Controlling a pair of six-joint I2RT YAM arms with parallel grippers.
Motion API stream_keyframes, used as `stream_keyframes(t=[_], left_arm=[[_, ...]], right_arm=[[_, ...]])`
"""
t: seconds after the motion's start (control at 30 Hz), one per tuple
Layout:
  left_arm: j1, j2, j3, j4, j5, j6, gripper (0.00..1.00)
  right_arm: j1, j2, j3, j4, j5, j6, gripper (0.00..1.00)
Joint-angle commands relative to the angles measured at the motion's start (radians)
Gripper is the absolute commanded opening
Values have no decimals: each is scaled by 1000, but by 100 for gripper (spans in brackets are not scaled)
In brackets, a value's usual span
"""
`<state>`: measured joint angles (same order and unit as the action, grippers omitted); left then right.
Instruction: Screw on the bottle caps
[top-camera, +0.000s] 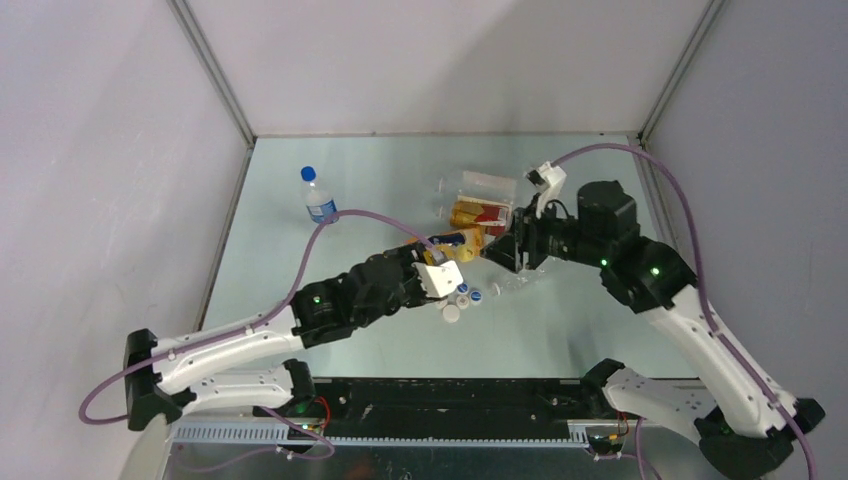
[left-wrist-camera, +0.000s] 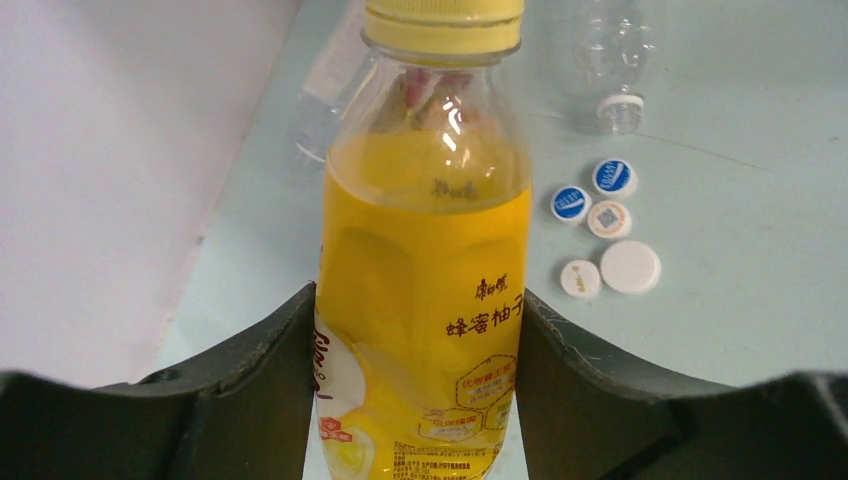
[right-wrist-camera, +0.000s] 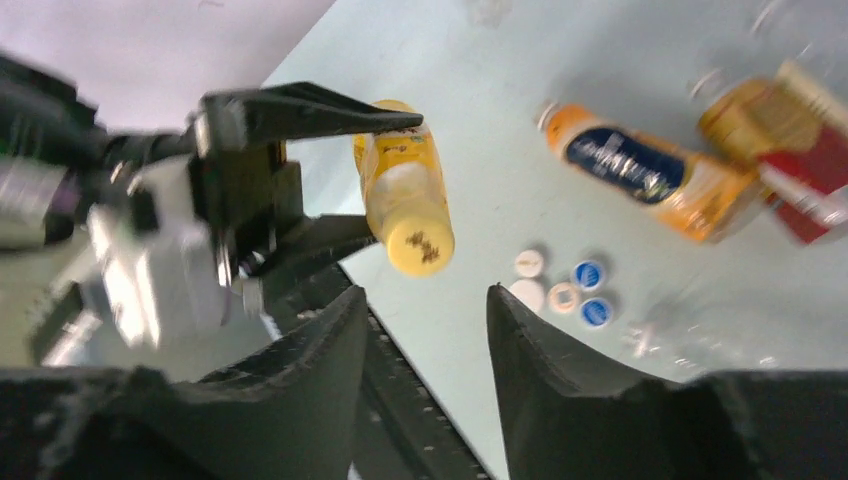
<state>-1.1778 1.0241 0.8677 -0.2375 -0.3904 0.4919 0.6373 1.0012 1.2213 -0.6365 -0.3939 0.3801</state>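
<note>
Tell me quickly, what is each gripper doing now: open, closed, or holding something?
Left gripper: closed on the yellow bottle.
Right gripper: open, holding nothing.

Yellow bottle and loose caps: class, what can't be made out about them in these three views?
- Left wrist: the yellow bottle's base is cut off by the bottom edge, and its yellow cap's top by the upper edge.
- Right wrist: print on the loose caps is lost to blur.
- Top: cap markings are too small.

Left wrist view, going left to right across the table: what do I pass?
Clear bottle → orange-yellow bottle, clamped in the left gripper → loose caps, five in a cluster.
</note>
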Motion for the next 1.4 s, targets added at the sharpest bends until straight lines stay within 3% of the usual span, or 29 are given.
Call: stream_keyframes(t=[0.0, 0.2, 0.4, 1.03, 1.37], left_arm=[[83, -55, 55, -102, 289, -87, 0], [137, -39, 119, -219, 513, -74, 0], [151, -5, 136, -226, 616, -73, 0], [152, 95, 209, -187, 711, -92, 0], [153, 90, 200, -188, 723, -82, 0]], right_arm=[[-9, -82, 12, 8, -69, -360, 53], [-5, -122, 12, -65, -173, -698, 59], [23, -107, 12, -146, -256, -919, 59], [68, -59, 12, -259, -295, -1144, 56], [71, -13, 12, -216, -340, -1092, 41]])
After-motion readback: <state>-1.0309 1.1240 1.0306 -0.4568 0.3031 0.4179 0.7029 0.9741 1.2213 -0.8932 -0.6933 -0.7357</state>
